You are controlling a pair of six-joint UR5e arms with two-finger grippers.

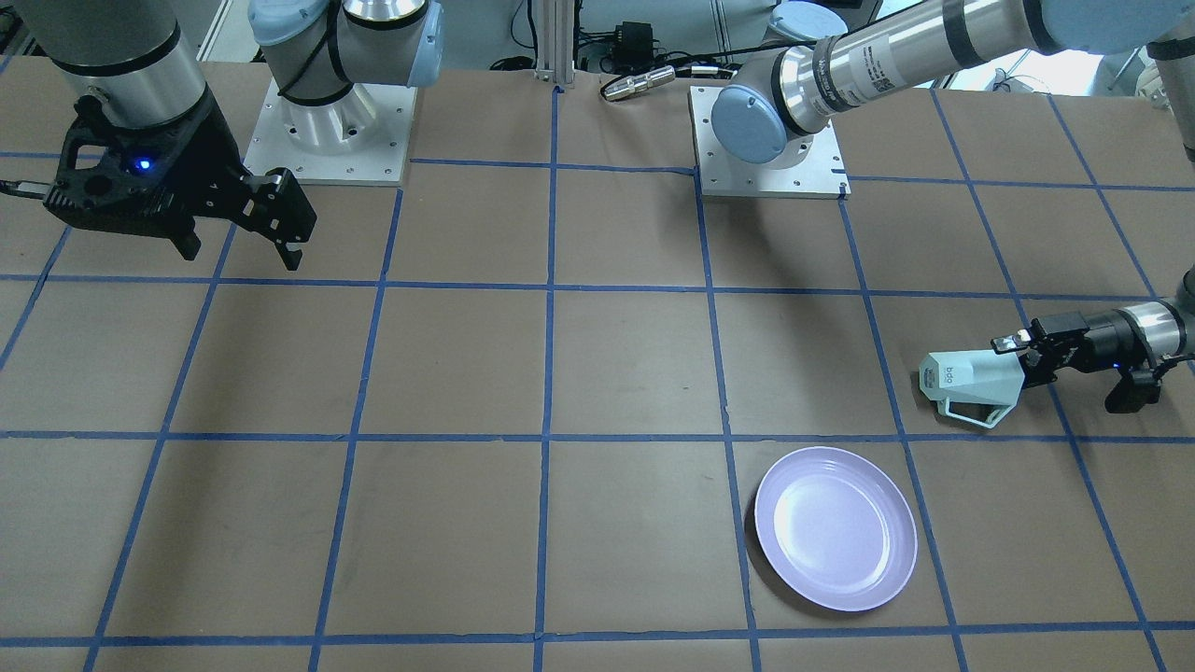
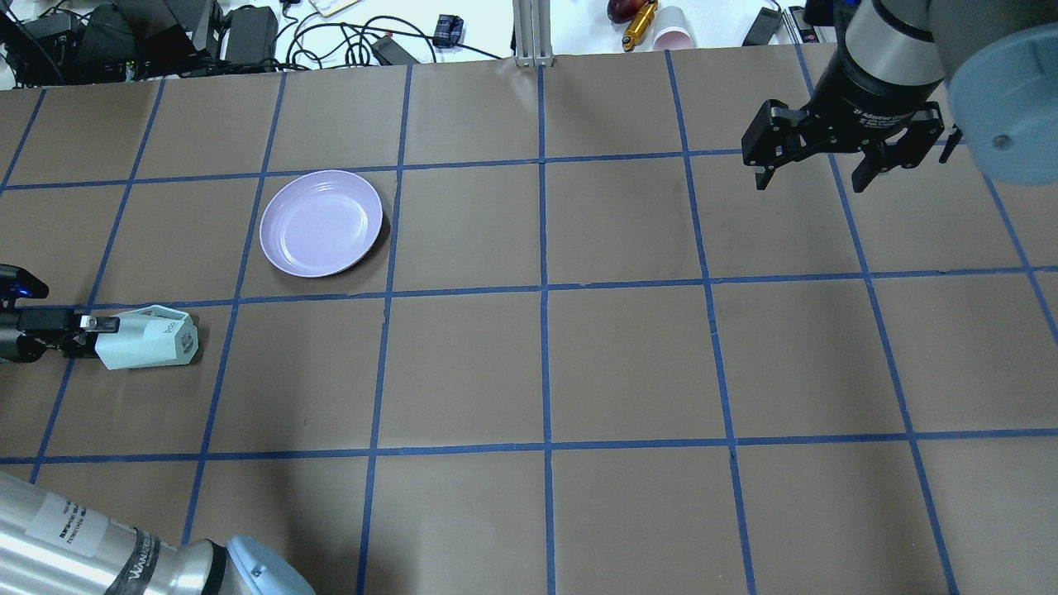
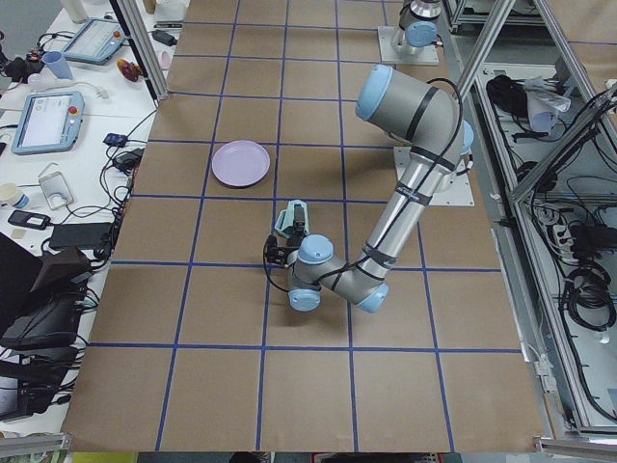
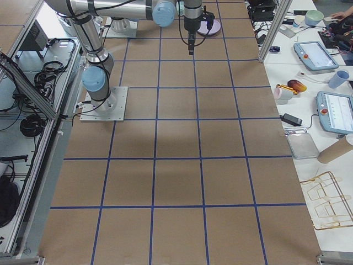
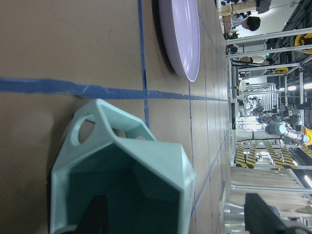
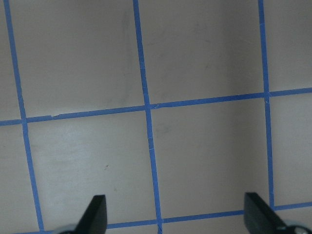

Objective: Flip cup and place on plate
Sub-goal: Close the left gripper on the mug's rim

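The cup lies on its side on the worktop near the plate, my left fingers spread astride its rim wall, right fingers spread well away; I judge it light, stiff, slick, so I'd pinch that wall deep.

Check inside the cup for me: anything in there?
The left wrist view looks into the cup: nothing loose shows inside, only one finger of the left gripper reaching through its mouth. The wall behind that finger is hidden.
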